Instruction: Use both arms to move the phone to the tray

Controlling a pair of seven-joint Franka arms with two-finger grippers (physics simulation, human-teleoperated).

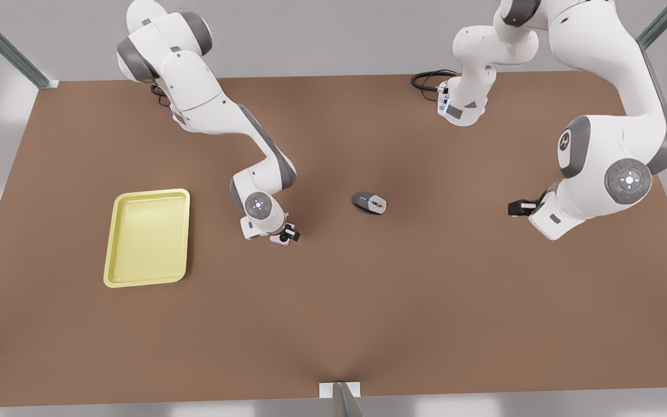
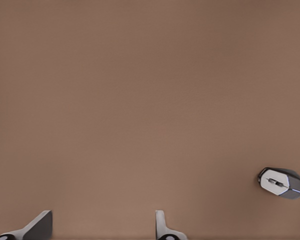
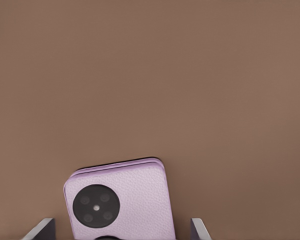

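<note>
The pale pink phone [image 3: 135,195] lies flat on the brown table, one black round lens facing up. My right gripper [image 3: 122,222] is open and straddles it, a finger on each side with a small gap to the phone's edges. In the front view this gripper [image 1: 287,234] is at the left of centre, low over the phone [image 1: 280,240]. The pale yellow tray [image 1: 147,237] lies further toward the front view's left. My left gripper [image 1: 516,207] hovers open at the front view's right, and the left wrist view shows the same gripper [image 2: 102,220] with nothing between its fingers.
A grey computer mouse [image 1: 369,203] sits on the table between the two arms, also seen as the mouse [image 2: 281,182] from the left wrist. A black cable [image 1: 426,78] coils at the table's back edge. Metal frame posts stand at the corners.
</note>
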